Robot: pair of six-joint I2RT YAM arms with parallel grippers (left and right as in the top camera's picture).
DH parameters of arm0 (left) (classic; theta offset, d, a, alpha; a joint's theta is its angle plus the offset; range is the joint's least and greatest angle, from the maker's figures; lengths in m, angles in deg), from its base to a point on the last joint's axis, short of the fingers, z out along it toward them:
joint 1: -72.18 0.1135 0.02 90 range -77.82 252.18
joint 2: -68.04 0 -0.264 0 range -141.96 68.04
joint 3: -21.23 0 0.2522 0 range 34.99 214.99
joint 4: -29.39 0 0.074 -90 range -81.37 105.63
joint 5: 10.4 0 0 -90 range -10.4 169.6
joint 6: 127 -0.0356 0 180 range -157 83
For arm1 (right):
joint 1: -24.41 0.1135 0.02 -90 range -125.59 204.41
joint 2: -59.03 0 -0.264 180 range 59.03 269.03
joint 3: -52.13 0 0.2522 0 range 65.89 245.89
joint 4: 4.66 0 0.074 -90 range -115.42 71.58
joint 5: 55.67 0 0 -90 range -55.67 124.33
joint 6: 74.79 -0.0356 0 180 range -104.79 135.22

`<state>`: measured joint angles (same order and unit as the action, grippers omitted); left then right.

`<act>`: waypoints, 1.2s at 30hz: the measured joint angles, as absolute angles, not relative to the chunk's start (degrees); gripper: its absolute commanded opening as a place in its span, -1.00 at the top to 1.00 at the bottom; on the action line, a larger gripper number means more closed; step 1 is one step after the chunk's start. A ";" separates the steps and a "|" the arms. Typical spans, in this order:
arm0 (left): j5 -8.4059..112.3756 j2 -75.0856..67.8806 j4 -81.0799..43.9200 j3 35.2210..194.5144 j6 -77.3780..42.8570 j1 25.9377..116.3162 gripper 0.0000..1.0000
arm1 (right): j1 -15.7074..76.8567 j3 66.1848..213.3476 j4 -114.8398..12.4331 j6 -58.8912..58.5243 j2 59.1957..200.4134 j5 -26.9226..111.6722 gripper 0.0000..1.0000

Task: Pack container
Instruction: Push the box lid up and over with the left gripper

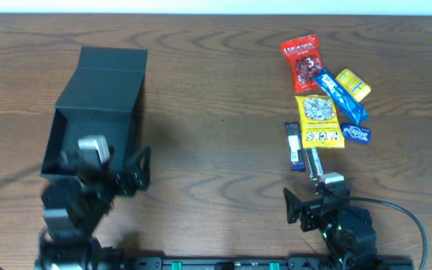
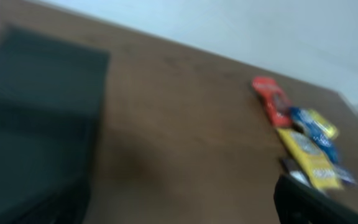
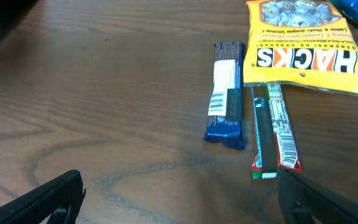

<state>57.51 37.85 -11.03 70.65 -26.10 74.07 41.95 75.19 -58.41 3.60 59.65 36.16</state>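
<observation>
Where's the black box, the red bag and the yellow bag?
black box (image 1: 111, 82), overhead view, on its flap lid.
red bag (image 1: 301, 61), overhead view, its middle.
yellow bag (image 3: 304, 45), right wrist view, its printed front.

My left arm (image 1: 70, 214) and right arm (image 1: 351, 232) are both matte black, built from chunky, rounded joint housings. Each wrist carries a small silver-grey camera block (image 1: 92, 148), boxy and pale against the dark body. My right gripper (image 3: 185, 208) ends in two black plastic fingers (image 3: 48, 199) with blunt, angular tips. My left gripper (image 1: 103, 163) has the same dark fingers. A thin black cable (image 1: 411, 217) loops out from my right arm, where a small green light (image 1: 334, 225) glows.
</observation>
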 measured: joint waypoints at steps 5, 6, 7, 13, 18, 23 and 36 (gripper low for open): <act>66.24 18.66 -26.24 89.58 -34.30 74.07 -0.90 | 41.93 75.17 -58.45 3.58 59.65 36.18 -0.98; 67.94 14.99 -28.86 92.73 -35.33 74.07 -0.91 | 41.93 75.17 -58.43 3.55 59.68 36.18 -0.98; 69.21 11.75 -30.46 95.22 -36.07 74.07 -0.91 | 41.93 75.17 -58.45 3.55 59.65 36.20 -0.98; 72.51 -2.67 -32.78 102.54 -38.56 74.07 -0.91 | 41.93 75.15 -58.43 3.55 59.65 36.20 -0.98; 70.28 -9.34 -33.15 102.54 -40.00 74.07 -0.91 | 41.93 75.15 -58.41 3.53 59.65 36.18 -0.98; 69.54 -16.03 -33.72 102.54 -41.99 74.07 -1.00 | 41.93 75.15 -58.43 3.53 59.65 36.20 -0.98; 72.46 -32.22 -32.95 102.54 -43.13 74.00 0.19 | 41.93 75.15 -58.41 3.53 59.65 36.20 -0.99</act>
